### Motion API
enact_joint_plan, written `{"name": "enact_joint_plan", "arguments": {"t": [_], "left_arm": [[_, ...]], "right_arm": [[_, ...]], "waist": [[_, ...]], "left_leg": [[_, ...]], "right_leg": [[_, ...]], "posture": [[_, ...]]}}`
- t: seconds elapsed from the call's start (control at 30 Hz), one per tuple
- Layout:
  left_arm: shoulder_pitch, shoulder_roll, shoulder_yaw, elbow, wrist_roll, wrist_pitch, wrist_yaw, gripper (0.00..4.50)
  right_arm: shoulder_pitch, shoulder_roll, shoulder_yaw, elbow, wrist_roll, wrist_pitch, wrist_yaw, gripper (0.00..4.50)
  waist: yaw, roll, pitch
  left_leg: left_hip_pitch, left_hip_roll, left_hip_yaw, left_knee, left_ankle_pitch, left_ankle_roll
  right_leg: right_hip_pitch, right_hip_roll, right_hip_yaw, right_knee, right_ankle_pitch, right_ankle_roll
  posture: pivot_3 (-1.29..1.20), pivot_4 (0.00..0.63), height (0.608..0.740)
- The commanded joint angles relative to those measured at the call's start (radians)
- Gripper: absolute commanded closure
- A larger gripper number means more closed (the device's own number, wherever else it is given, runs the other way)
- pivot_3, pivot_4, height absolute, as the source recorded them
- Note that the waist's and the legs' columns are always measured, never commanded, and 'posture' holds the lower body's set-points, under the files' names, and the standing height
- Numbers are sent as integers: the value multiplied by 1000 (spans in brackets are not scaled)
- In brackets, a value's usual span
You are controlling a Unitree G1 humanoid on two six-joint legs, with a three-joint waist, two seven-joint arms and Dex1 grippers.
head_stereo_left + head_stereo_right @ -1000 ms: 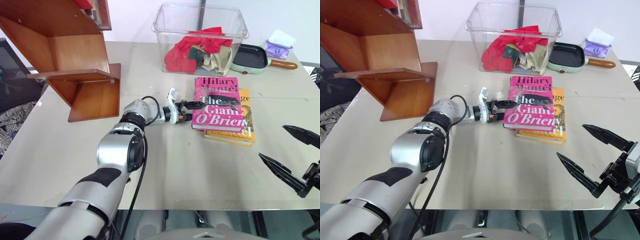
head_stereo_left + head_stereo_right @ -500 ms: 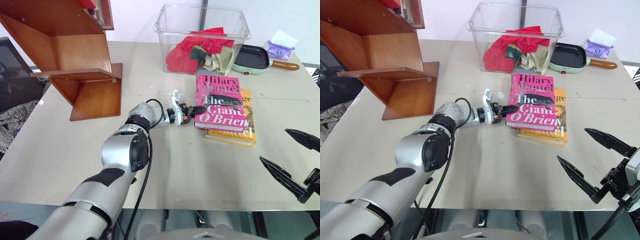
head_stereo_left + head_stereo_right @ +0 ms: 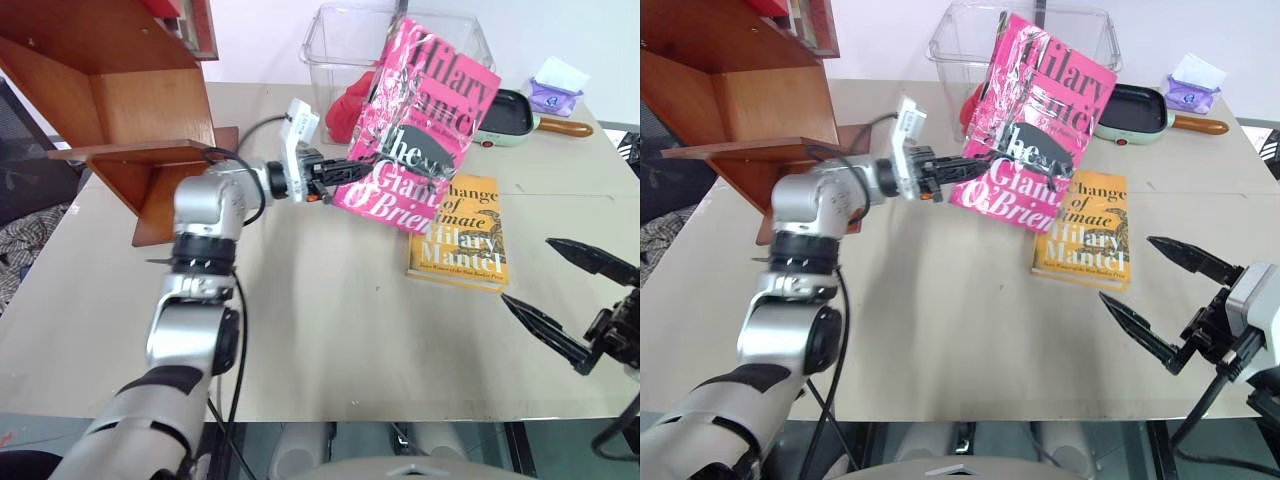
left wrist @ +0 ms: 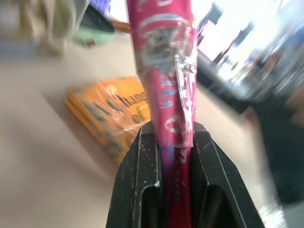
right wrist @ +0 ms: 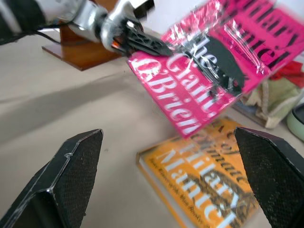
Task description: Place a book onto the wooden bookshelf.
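Observation:
The pink book [image 3: 425, 120] hangs tilted in the air above the table, cover toward me, in front of the plastic bin. My left gripper [image 3: 345, 172] is shut on its lower left edge; in the left wrist view the black fingers [image 4: 142, 156] clamp the pink spine [image 4: 164, 95]. The wooden bookshelf [image 3: 150, 110] stands at the far left of the table, just left of that arm. Near the table's front right, my right gripper [image 3: 528, 272] is open and holds nothing. From the right wrist, the lifted book [image 5: 213, 61] appears ahead.
A yellow-orange book [image 3: 460, 235] lies flat on the table below the lifted one. Behind stands a clear plastic bin [image 3: 340, 40] of cloths, with a small green pan [image 3: 505, 115] and a tissue pack [image 3: 560, 95] at the back right.
The left gripper closed on the pink book's edge, then lifted it up and to the left off the yellow-orange book, tilting it upright. The right gripper has barely moved.

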Motion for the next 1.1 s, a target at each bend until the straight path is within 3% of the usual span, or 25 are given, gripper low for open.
{"name": "enact_joint_plan", "arguments": {"t": [0.03,0.23,0.33,0.5,0.7,0.87,1.1], "left_arm": [[52,113,-62,-209,170,-401,-16,4394],[-22,280,-21,-146,417,-958,150,4394],[-92,373,16,-95,467,-1111,196,4394],[-106,612,29,-30,470,-1110,60,4394],[65,847,116,-61,448,-989,-17,4394],[218,935,186,-34,455,-998,-15,4394],[262,1001,159,151,534,-1101,61,4394]], "right_arm": [[-60,-22,22,38,-4,-25,28,0],[-194,-46,16,122,59,-36,74,0],[-276,-65,54,175,65,-34,98,0],[-412,-82,111,249,69,-41,146,0],[-519,-85,125,278,112,-43,196,0],[-578,-100,149,319,106,-38,243,0],[-595,-111,149,340,100,-29,272,0]], "waist": [[8,0,0],[26,0,1],[22,-1,1],[2,0,2],[-5,1,3],[6,-1,4],[5,-1,4]], "left_leg": [[0,0,0,0,0,0],[-1,-2,0,2,-2,5],[-1,-2,0,3,-3,5],[0,-2,2,2,-3,6],[-1,1,3,0,-3,6],[-2,2,4,1,-3,6],[-1,1,6,2,-3,6]], "right_leg": [[0,0,0,0,0,0],[1,0,-2,0,0,0],[1,0,-1,-1,1,1],[0,1,0,0,1,2],[0,3,-4,0,1,2],[0,1,-5,-1,1,2],[0,3,-4,0,1,2]], "posture": [[0,150,740],[0,150,740],[0,150,740],[0,150,740],[0,150,740],[0,150,740],[0,150,740]]}}
